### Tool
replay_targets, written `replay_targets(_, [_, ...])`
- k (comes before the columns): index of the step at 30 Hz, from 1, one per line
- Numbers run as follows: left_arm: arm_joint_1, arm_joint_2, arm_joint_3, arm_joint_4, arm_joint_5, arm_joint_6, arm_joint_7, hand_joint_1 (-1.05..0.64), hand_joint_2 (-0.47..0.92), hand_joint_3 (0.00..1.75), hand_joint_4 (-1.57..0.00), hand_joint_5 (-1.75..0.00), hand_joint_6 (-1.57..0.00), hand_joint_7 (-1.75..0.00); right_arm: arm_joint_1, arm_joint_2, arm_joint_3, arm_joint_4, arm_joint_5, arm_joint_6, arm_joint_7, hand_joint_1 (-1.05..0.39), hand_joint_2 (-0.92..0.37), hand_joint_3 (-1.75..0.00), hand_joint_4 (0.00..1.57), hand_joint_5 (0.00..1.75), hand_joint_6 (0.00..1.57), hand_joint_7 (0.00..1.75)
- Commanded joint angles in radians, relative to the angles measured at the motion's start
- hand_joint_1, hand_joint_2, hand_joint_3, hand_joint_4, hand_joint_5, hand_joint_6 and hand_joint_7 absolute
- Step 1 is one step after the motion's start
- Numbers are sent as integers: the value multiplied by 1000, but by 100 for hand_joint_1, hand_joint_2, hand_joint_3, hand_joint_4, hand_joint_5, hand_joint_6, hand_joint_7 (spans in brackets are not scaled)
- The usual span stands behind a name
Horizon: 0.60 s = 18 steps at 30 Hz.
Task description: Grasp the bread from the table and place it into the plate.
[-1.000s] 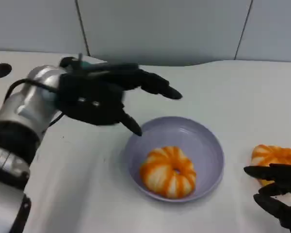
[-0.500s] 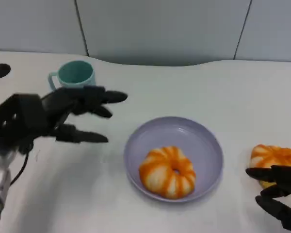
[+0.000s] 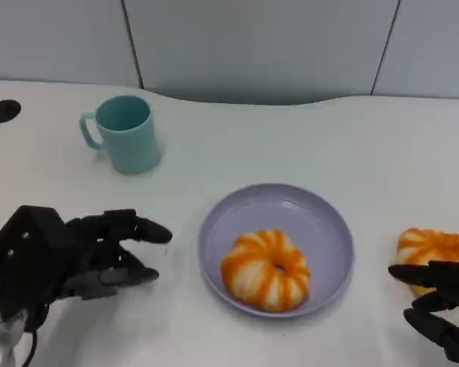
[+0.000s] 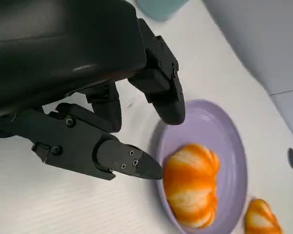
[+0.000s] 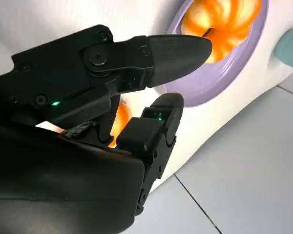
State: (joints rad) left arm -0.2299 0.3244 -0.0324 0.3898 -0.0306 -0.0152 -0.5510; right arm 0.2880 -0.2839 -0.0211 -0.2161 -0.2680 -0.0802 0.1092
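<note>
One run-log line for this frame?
bread: in plate | second bread: on table | left robot hand: open, empty | right robot hand: open, at second bread

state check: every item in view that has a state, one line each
plate: upright on the table, holds one bread
bread in the plate: resting inside, nothing touching it
bread on the table: outside the plate, near the right hand's fingers; contact not clear
cup: upright on the table, apart from both hands
left hand: fingers apart, holds nothing, beside the plate
right hand: fingers apart at the second bread, not closed on it
</note>
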Motion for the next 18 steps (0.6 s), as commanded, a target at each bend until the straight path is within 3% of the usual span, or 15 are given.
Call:
replay_targets(1, [36,33,-18,-69,12,123,-8,-45,92,12,-40,-172,-34,-153,-3,-10,-11,1,4,-6,-3,-26,-92,-34,66,67,83,0])
replay_targets(6, [66,33,-35,-118,45,179,25,-47,92,10,-46,-175,-35,-168,-2,-15,-17,3,8,-2,1,-26,-92,-34,66,67,83,0])
replay_targets(12, [107,-1,-49,-151,94,212,122,-38,92,7,-77,-175,-60,-175,-5,-36,-46,49,30,-32,8,-26,-92,-30,66,64,84,1])
replay_targets(18, [109,-9,-71,-170,132,230,173,-31,92,5,-80,-175,-61,-175,-10,-41,-59,90,46,-76,5,-26,-92,-29,68,62,86,1])
